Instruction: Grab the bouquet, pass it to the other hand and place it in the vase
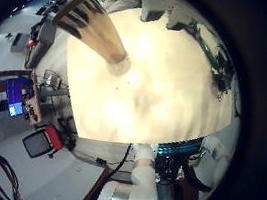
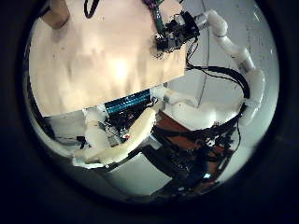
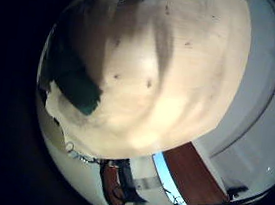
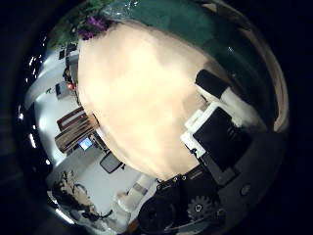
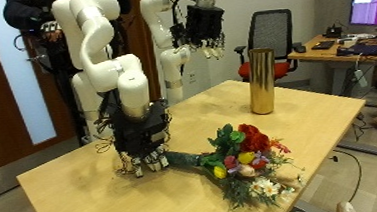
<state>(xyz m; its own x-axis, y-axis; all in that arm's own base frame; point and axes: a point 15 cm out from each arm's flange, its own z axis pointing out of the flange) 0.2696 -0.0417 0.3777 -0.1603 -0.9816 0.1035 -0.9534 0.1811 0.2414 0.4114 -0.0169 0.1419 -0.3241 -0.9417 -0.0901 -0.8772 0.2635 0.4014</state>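
The bouquet (image 5: 241,159), red, yellow and white flowers with dark green stems, lies on the wooden table (image 5: 74,189) near its front edge. My right hand (image 5: 142,141) hangs just over the table at the stem end, open, its fingers pointing down beside the stems without closing on them. The right thumb side palm view shows the stems (image 4: 181,22) and flowers (image 4: 93,22) close by. A tall gold vase (image 5: 260,81) stands upright at the table's far side. My left hand (image 5: 206,27) is raised high behind the table, open and holding nothing; below it I see the vase (image 1: 95,31).
Behind the vase stands a black office chair (image 5: 274,30), and beyond it a desk with a monitor (image 5: 370,3). The bouquet's flowers lie close to the table's front edge (image 5: 302,193).
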